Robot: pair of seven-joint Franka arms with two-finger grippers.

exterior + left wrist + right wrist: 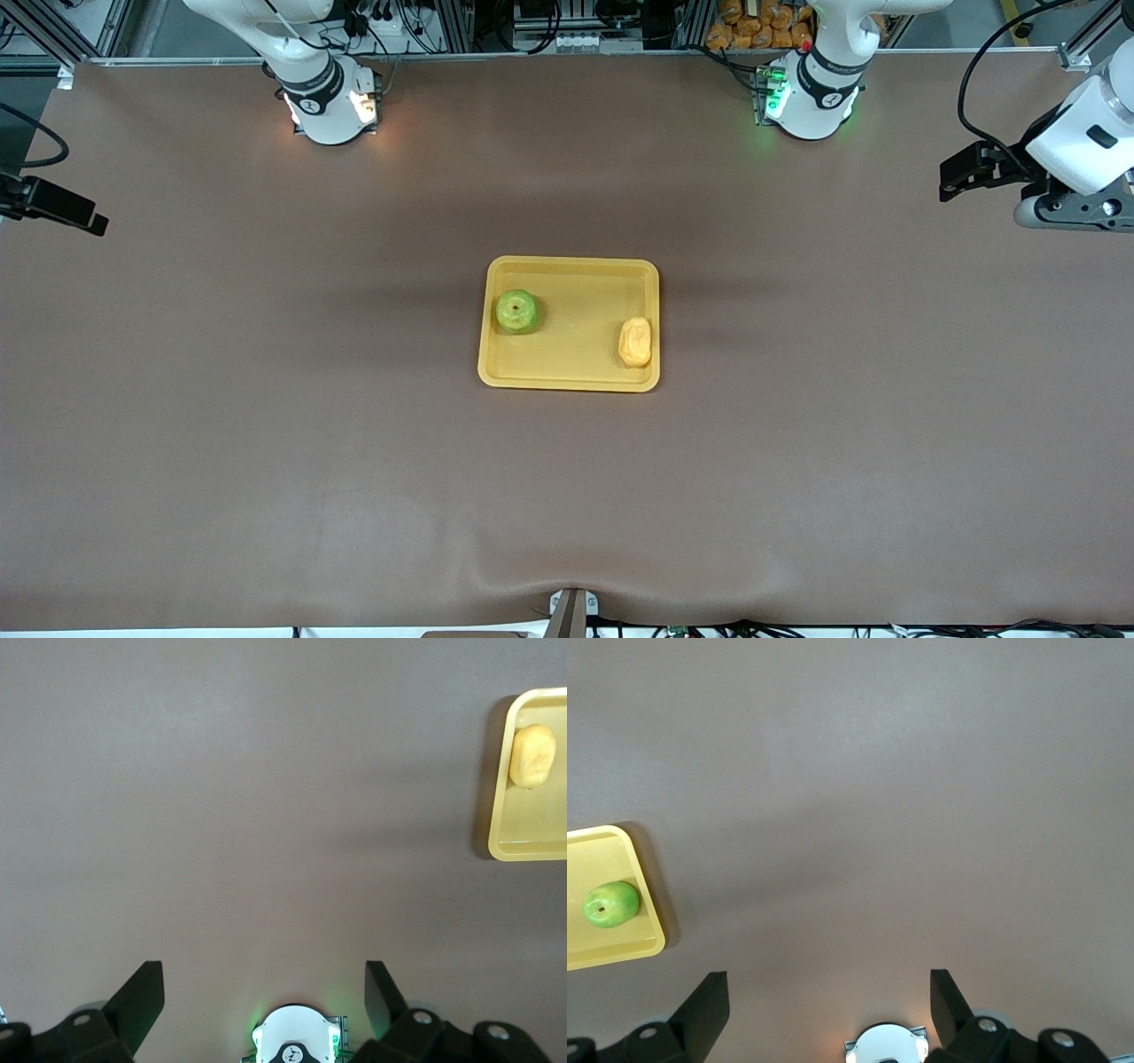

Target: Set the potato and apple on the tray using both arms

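Observation:
The yellow-orange tray [576, 301] lies in the middle of the brown table. The green apple [516, 311] sits in it at the end toward the right arm. The yellow-orange potato [635, 342] lies in it at the end toward the left arm. My left gripper [264, 992] is open and empty, high over bare table near its end; its view shows the potato [532, 756] and the tray's rim [532, 849]. My right gripper [829, 992] is open and empty, high over bare table; its view shows the apple [611, 904] in the tray [607, 948].
The right arm's base [330, 106] and the left arm's base [811, 97] stand along the table's back edge. The left arm's hand [1076, 151] shows at one edge of the front view. The table top lies flat at its front edge [567, 580].

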